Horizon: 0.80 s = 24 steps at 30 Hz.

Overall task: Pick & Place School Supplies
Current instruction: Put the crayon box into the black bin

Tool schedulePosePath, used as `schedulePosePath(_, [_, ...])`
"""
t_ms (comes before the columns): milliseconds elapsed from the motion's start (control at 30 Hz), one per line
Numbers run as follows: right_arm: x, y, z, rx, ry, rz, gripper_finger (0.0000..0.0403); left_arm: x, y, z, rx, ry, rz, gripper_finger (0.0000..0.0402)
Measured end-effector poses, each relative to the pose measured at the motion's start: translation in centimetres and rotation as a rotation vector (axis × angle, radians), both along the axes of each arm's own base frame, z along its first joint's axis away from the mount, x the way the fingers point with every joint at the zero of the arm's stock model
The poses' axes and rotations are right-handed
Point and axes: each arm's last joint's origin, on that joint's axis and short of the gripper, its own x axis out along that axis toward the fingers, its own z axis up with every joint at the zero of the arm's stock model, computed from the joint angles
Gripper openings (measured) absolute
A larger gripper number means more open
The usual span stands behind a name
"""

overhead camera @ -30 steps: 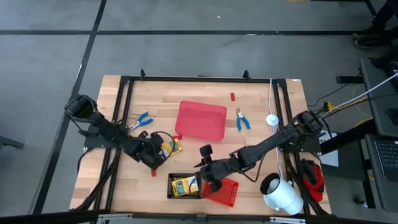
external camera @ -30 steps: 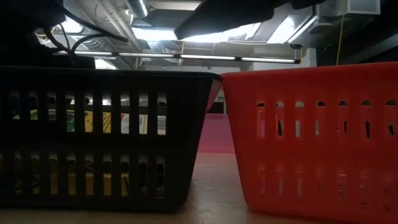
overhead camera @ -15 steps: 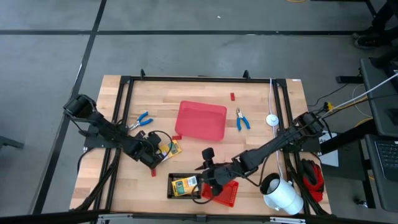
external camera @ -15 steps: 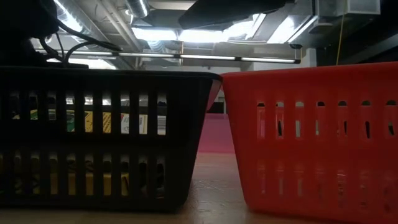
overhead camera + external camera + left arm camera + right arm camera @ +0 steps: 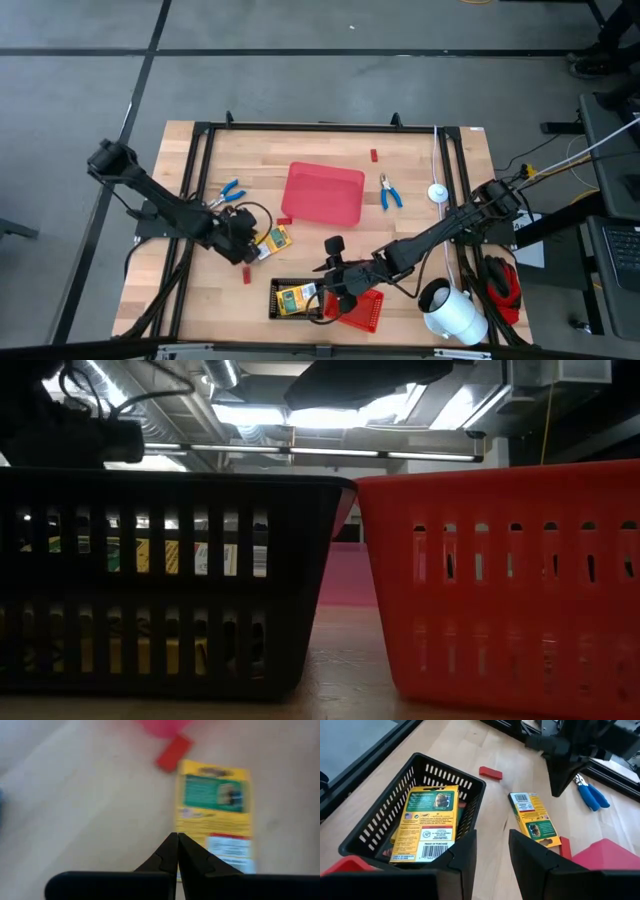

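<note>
Left gripper [image 5: 247, 243] hangs over the tabletop [image 5: 420, 170] mid-left, jaws pressed together and holding nothing. Left wrist view shows the closed tips just above a yellow-green box [image 5: 216, 815] lying flat on the wood, with a red block [image 5: 173, 752] touching the box's far corner.

Right gripper [image 5: 330, 283] sits over the near edge, at the gap between the black basket [image 5: 283, 313] and the red basket [image 5: 366, 312], jaws spread partway, nothing between them. In the right wrist view the fingers [image 5: 460, 857] frame bare wood.

Supplies:
- One box in basket [image 5: 426, 817], lying face-up on other contents I can't make out.
- Second box on the tabletop, just left of the red tray [image 5: 323, 194], under the left gripper.
- Red blocks: one beside that box near the tray's corner, a second block [image 5: 246, 277] on the wood between the left gripper and black basket, a third block [image 5: 375, 155] near the far edge.
- Pliers [image 5: 228, 193] left of the tray; second pliers [image 5: 389, 191] right of the tray.

Low view: black basket left, red basket right, side by side, nearly touching. Yellow card is visible through the black basket's slots.

White round item [image 5: 436, 192] sits right of the second pliers.
</note>
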Motion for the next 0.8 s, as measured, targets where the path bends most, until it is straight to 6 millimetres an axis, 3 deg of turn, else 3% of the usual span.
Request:
schedulePosePath(133, [0.0, 0.0, 0.0, 0.012, 0.0, -0.007, 0.0119, -0.4, 0.5, -0.9, -0.095, -0.038, -0.071, 0.0005])
schedulePosePath(433, [0.0, 0.0, 0.0, 0.022, 0.001, -0.013, 0.0119, -1.2, 2.0, -3.1, -0.169, -0.066, -0.046, 0.0005])
schedulePosePath(800, [0.0, 0.0, 0.0, 0.022, -0.001, -0.018, 0.0119, -1.2, 2.0, -3.3, -0.168, -0.072, -0.07, 0.0006])
